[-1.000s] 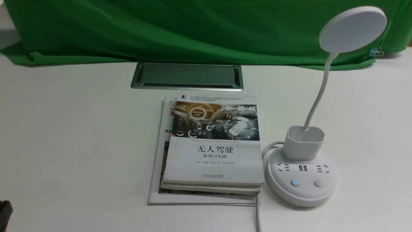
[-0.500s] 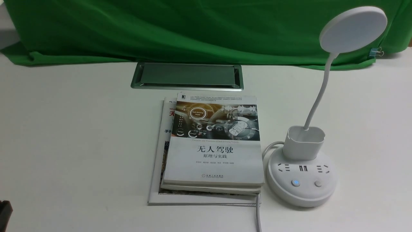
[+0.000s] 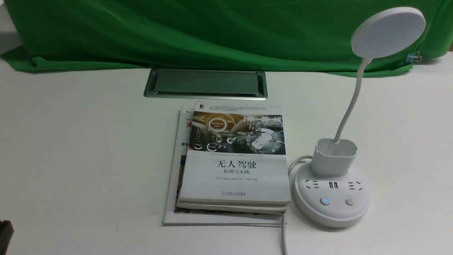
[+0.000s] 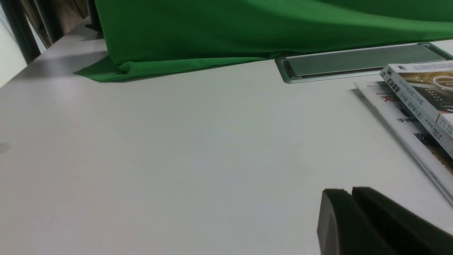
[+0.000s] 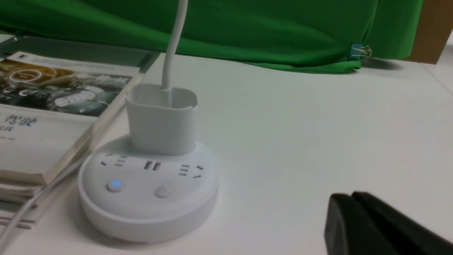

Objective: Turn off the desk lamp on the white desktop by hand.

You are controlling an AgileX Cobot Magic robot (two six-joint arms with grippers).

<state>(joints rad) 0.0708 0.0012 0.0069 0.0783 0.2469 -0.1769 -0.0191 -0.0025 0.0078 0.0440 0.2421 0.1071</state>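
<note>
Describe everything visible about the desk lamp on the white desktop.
The desk lamp is white, smooth plastic by its look. A round flat disc head tops a thin curved neck rising from a small open cup holder. Its round base carries sockets, USB slots and two buttons; the left button glows blue. It stands upright on the white desktop, right of the stacked books, its cable running toward the desk's near edge. No gripper touches it.
</note>
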